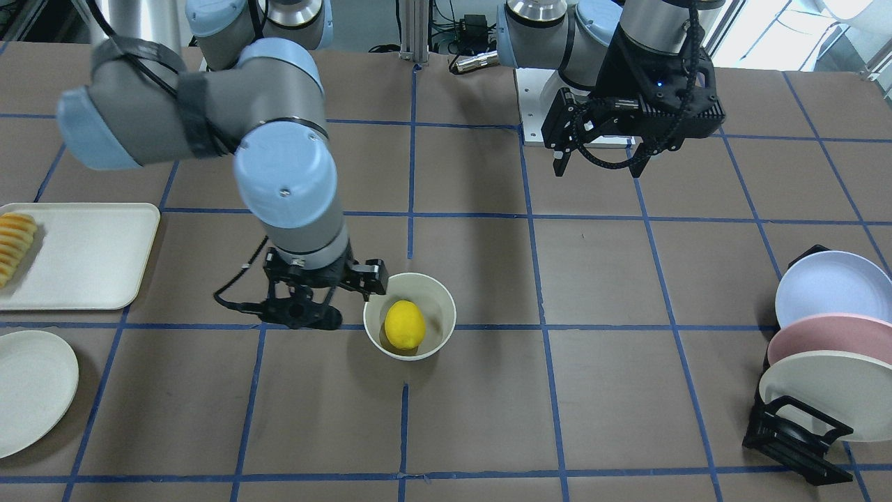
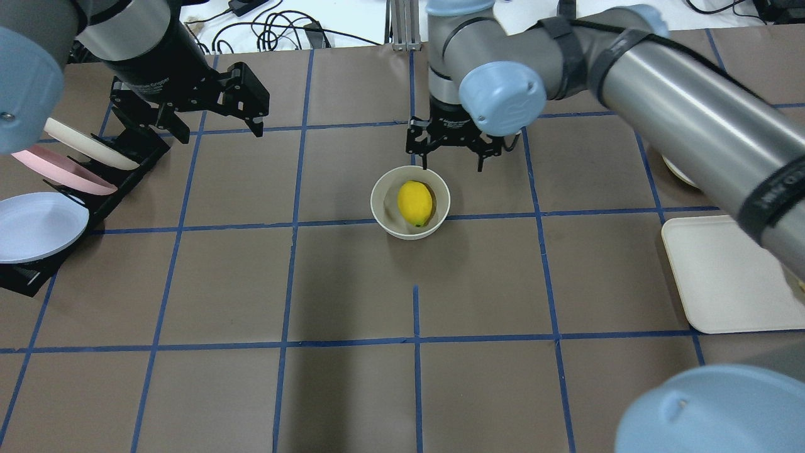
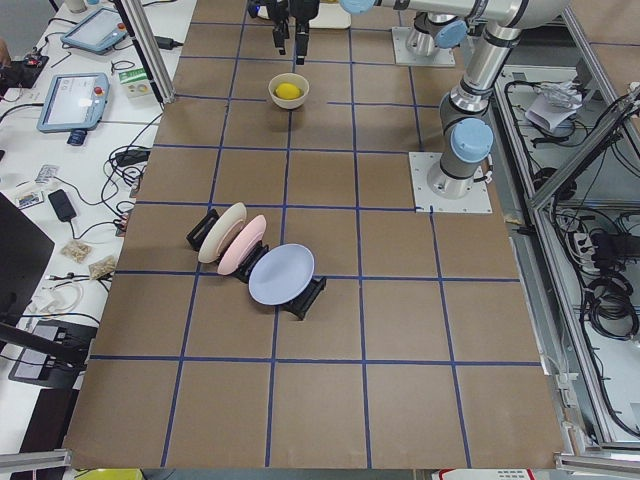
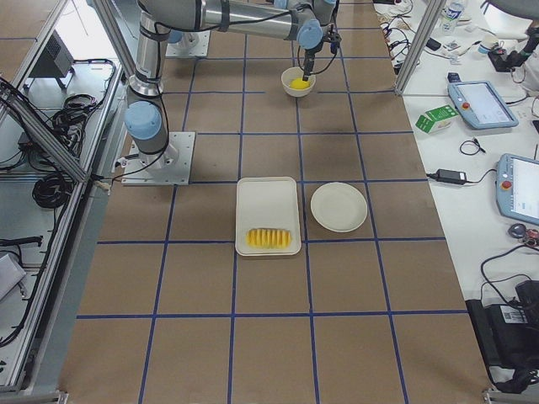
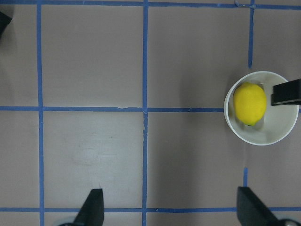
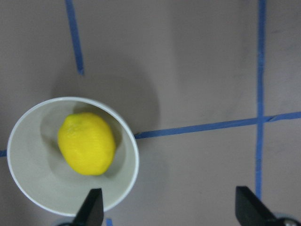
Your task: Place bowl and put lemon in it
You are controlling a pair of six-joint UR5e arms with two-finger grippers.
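— Where did we find the lemon?
— Inside the bowl, mid-counter, well clear of every edge.
— And the pincers?
— We saw the right gripper spread wide and empty, just beside the bowl's tray-side rim. The left gripper gaped empty above the counter between the bowl and the dish rack. The right arm hid part of the tray

I can read nothing outright. White letters mark the black strap on my right arm, and small print marks the black casing above my left hand, both too blurred.
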